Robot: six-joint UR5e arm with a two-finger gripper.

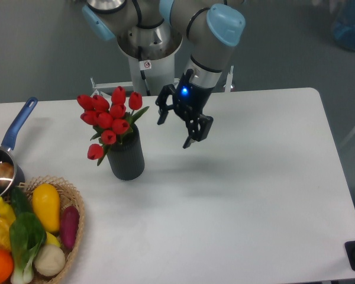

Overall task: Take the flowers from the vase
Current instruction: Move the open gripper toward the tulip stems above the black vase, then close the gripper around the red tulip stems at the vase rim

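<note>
The flowers [108,120], a bunch of red tulip buds with green leaves, stand in the vase [126,157], a dark ribbed cylinder on the left half of the white table. My gripper [173,133] hangs above the table just right of the flowers, about level with the buds and a short gap away from them. Its two black fingers are spread apart with nothing between them.
A wicker basket [74,200] of colourful vegetables sits at the front left corner. A blue-handled saucepan [6,155] lies at the left edge. The arm's base column [149,56] stands behind the table, behind the vase.
</note>
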